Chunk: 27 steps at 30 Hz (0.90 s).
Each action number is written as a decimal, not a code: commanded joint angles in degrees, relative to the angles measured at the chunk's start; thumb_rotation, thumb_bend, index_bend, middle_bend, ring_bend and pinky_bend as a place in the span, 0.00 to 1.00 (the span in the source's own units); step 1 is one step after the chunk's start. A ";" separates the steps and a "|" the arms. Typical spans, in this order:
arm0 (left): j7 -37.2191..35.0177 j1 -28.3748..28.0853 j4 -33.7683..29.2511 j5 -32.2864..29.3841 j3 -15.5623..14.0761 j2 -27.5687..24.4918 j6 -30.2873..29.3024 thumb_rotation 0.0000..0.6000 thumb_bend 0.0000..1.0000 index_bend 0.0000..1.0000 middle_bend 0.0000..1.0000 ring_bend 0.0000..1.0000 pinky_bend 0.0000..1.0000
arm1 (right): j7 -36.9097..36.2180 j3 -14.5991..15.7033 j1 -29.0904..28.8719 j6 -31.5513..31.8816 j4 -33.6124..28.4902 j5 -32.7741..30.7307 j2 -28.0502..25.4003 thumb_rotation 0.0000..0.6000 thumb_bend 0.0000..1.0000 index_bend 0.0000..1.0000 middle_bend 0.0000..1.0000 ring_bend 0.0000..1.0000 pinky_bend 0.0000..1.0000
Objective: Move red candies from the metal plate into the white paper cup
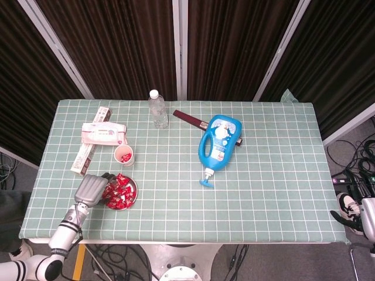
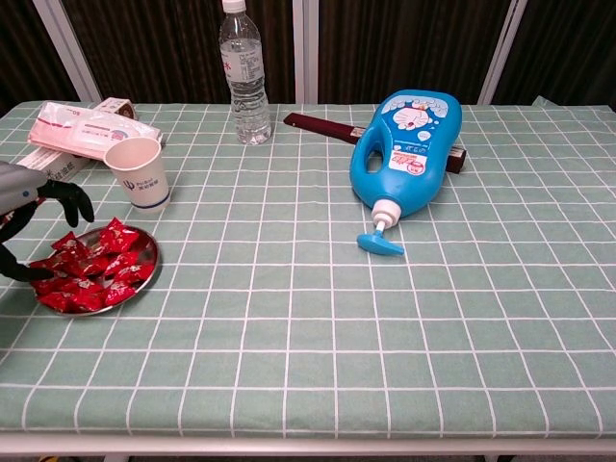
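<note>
From the head view, the left hand (image 1: 92, 188) sits at the left rim of the metal plate (image 1: 133, 193), its dark fingers (image 1: 107, 175) reaching over the heap of red candies (image 1: 119, 191), while the white paper cup (image 1: 124, 156) stands just beyond the plate with some red showing inside it. From the chest view, the same hand (image 2: 21, 207) enters at the left edge with its fingers (image 2: 69, 197) spread apart above the candies (image 2: 91, 269) and nothing visibly held in them, and the cup (image 2: 139, 172) stands upright just behind the plate (image 2: 144, 277). The right hand shows only at the right edge of the head view.
</note>
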<state>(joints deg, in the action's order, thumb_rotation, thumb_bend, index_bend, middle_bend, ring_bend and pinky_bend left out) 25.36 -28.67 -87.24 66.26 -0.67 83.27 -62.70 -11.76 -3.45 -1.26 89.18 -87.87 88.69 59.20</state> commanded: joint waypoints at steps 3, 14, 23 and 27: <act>0.79 -0.21 0.91 -1.25 0.75 0.96 1.08 1.00 0.20 0.38 0.45 0.73 1.00 | 0.06 -0.01 0.04 0.04 -0.06 -0.08 0.00 1.00 0.04 0.07 0.16 0.07 0.41; 2.20 -1.20 3.24 -3.10 1.76 2.38 3.46 1.00 0.23 0.41 0.47 0.73 1.00 | -0.13 -0.01 0.12 -0.06 0.14 -0.36 0.06 1.00 0.04 0.07 0.16 0.07 0.41; 2.66 -1.51 5.36 -3.40 1.66 3.44 4.66 1.00 0.27 0.46 0.49 0.73 1.00 | 0.01 -0.02 0.03 -0.24 0.06 -0.40 0.00 1.00 0.04 0.07 0.16 0.07 0.41; 1.29 -1.42 6.37 -2.17 1.56 3.93 4.72 1.00 0.32 0.50 0.53 0.74 1.00 | 0.05 -0.02 0.06 -0.25 0.02 -0.47 -0.03 1.00 0.04 0.07 0.16 0.07 0.41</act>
<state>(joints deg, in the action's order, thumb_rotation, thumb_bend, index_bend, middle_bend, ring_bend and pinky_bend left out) 27.05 -30.13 -81.16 63.69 0.93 87.02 -57.96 -11.72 -3.47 -1.20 88.95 -87.85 88.23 59.18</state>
